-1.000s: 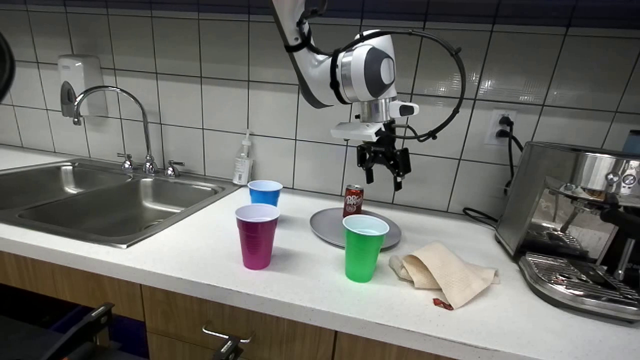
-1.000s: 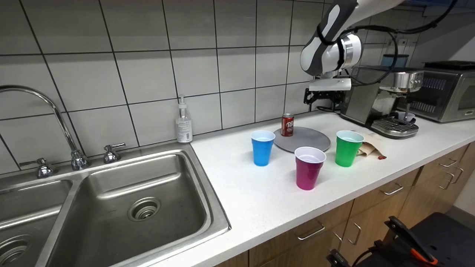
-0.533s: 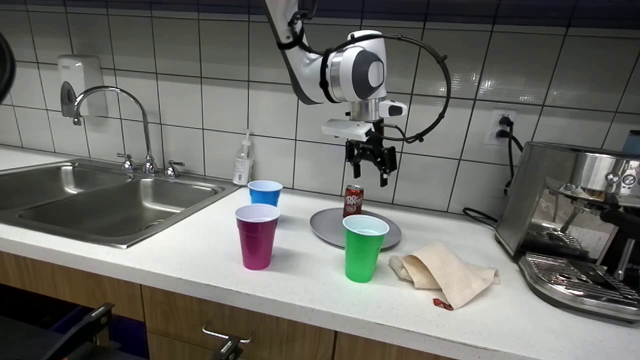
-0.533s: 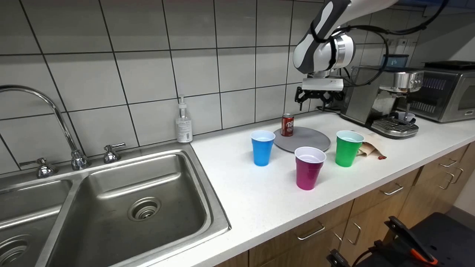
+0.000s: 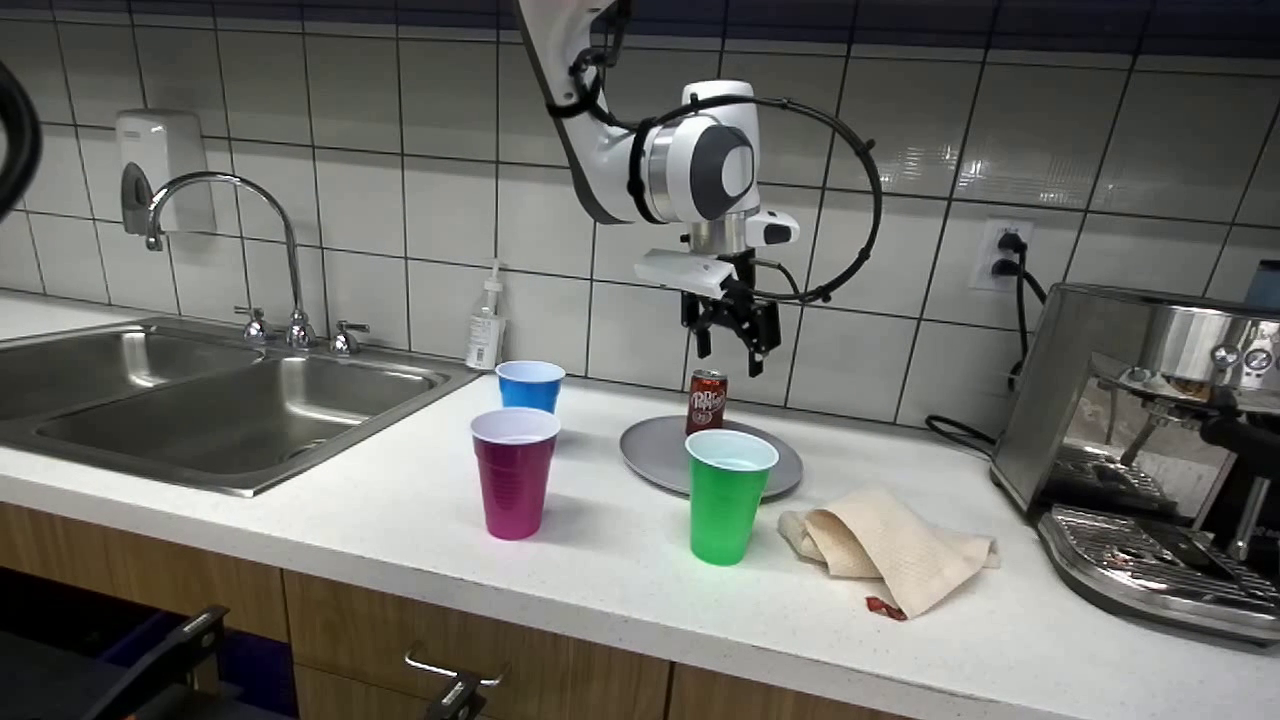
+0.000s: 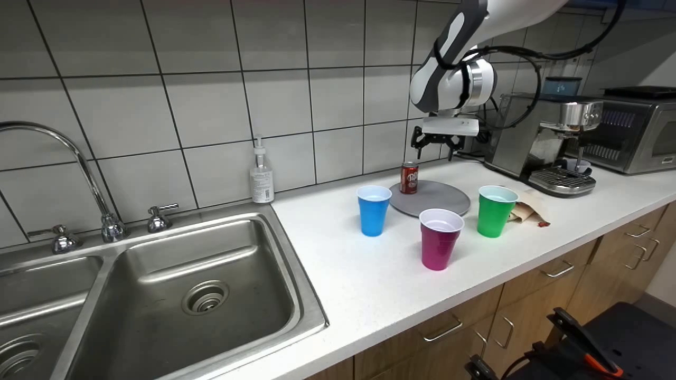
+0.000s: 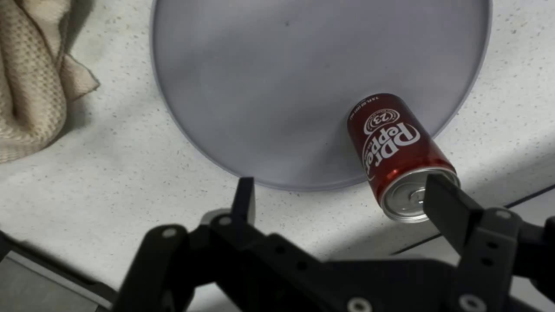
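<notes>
My gripper stands open above the plate, nothing between its fingers. Nearest to it is a dark red Dr Pepper can, upright near the back edge of a round grey plate. In the wrist view the can lies mostly between the two jaws, and the right-hand finger covers part of its lid. In an exterior view the gripper hangs slightly to the right of the can and higher; no contact shows. A green cup hides the plate's front edge in an exterior view.
A purple cup and a blue cup stand left of the plate. A crumpled tan cloth lies right of the green cup. Tiled wall behind, soap bottle, steel sink and espresso machine border the counter.
The arm has moved left in both exterior views, bringing the gripper closer to the can, and its wrist has dipped a little lately. Jaws stay open; can, plate and cups have not moved.
</notes>
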